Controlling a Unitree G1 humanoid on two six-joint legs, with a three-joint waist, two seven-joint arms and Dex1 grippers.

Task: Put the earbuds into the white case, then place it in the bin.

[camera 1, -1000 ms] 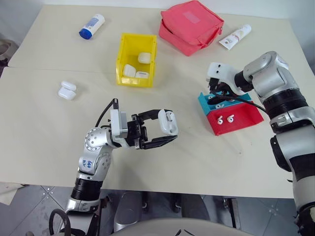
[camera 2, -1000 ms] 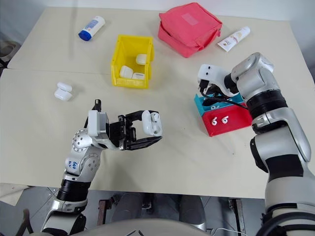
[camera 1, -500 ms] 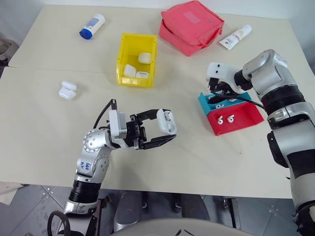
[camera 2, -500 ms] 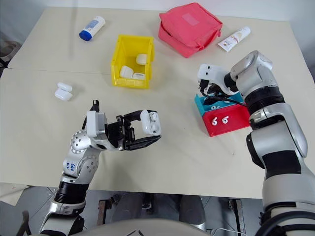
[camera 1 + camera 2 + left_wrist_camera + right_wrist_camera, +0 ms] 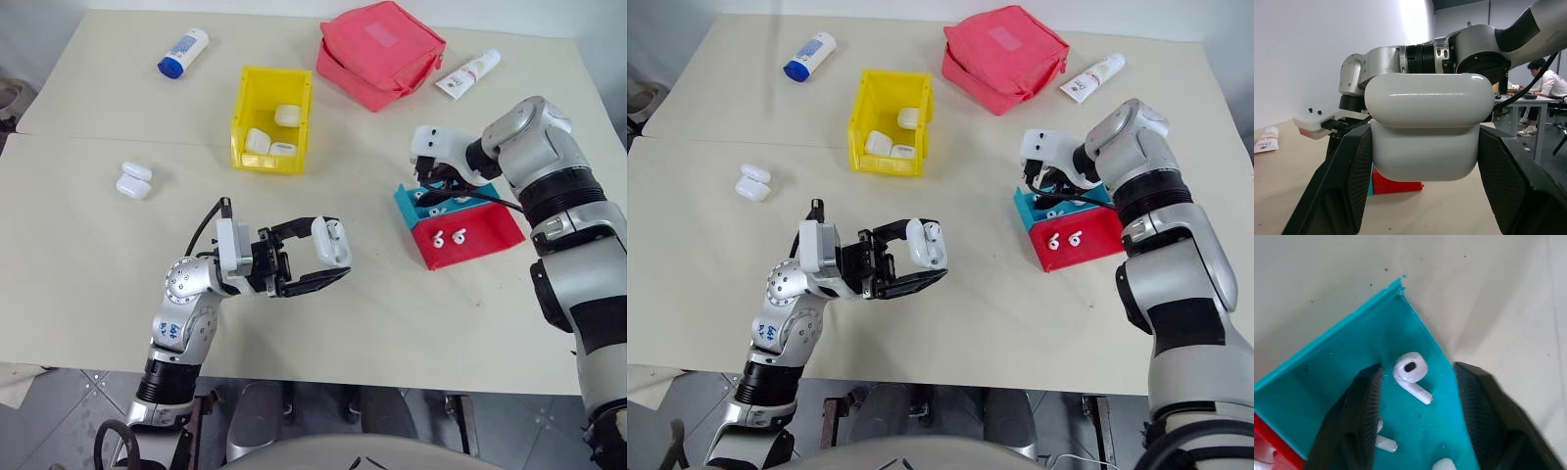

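Observation:
My left gripper [image 5: 328, 259] is shut on the white case [image 5: 334, 242], holding it above the table's near middle. In the left wrist view the case [image 5: 1425, 127] sits open between both fingers. My right gripper [image 5: 432, 190] points down into the teal tray [image 5: 404, 202]. In the right wrist view its fingers [image 5: 1359, 416] stand apart on either side of one earbud [image 5: 1410, 369] lying on the teal floor, without touching it. Two more earbuds [image 5: 447, 237] lie in the red tray [image 5: 490, 235]. The yellow bin [image 5: 247, 108] stands at the back middle with three white cases inside.
A red pouch [image 5: 380, 51] and a white tube [image 5: 468, 72] lie at the back right. A white bottle with a blue cap [image 5: 183, 51] lies at the back left. One open white case rests on the table's left. A seated person [image 5: 1547, 83] is far behind.
The right arm's elbow has shifted slightly while its gripper stays in the teal tray. The left gripper keeps the case in the same place.

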